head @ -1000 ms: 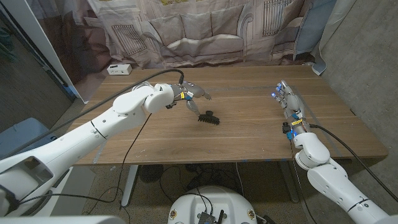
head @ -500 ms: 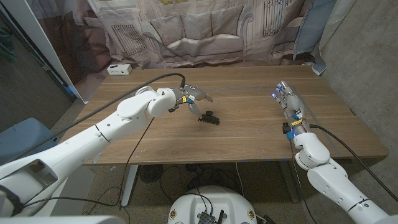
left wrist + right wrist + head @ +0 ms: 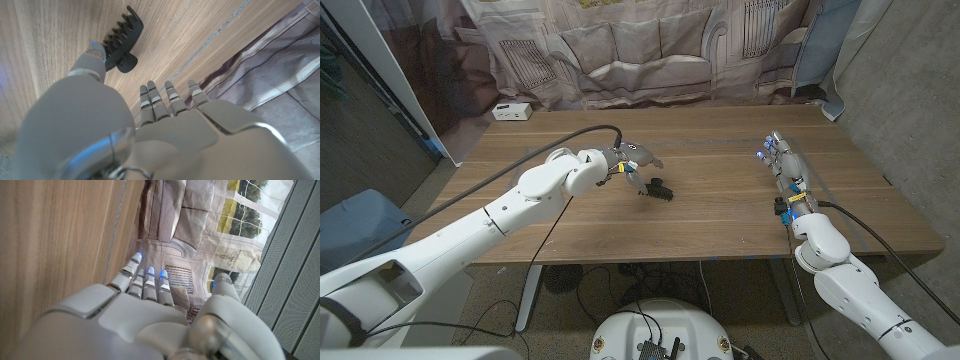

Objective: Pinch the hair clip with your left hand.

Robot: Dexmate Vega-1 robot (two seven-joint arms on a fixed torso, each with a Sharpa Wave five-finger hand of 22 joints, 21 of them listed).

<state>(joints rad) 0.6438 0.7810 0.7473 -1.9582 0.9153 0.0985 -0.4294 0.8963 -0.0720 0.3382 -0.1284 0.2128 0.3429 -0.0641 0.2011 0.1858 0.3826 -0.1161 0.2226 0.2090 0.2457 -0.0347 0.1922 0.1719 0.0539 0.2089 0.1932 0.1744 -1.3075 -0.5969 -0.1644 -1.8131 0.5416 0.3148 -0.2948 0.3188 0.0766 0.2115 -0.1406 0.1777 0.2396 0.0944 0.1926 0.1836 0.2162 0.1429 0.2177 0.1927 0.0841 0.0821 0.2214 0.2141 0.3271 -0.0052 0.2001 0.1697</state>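
Observation:
A black toothed hair clip (image 3: pixel 658 189) lies on the wooden table (image 3: pixel 720 215) near its middle. My left hand (image 3: pixel 633 160) hovers just to the clip's left and slightly behind it, holding nothing. In the left wrist view the thumb tip (image 3: pixel 93 54) sits right beside the hair clip (image 3: pixel 121 42), at its handle end; I cannot tell whether they touch. The fingers (image 3: pixel 167 97) stay stretched out and apart from the clip. My right hand (image 3: pixel 781 160) hovers above the table at the right with straight fingers (image 3: pixel 145 277), holding nothing.
A small white box (image 3: pixel 510 111) sits at the table's back left corner. A printed curtain (image 3: pixel 650 50) hangs behind the far edge. A black cable (image 3: pixel 560 135) loops over my left forearm.
My left hand has moved down, closing the gap to the hair clip. The clip and the right hand have stayed where they were.

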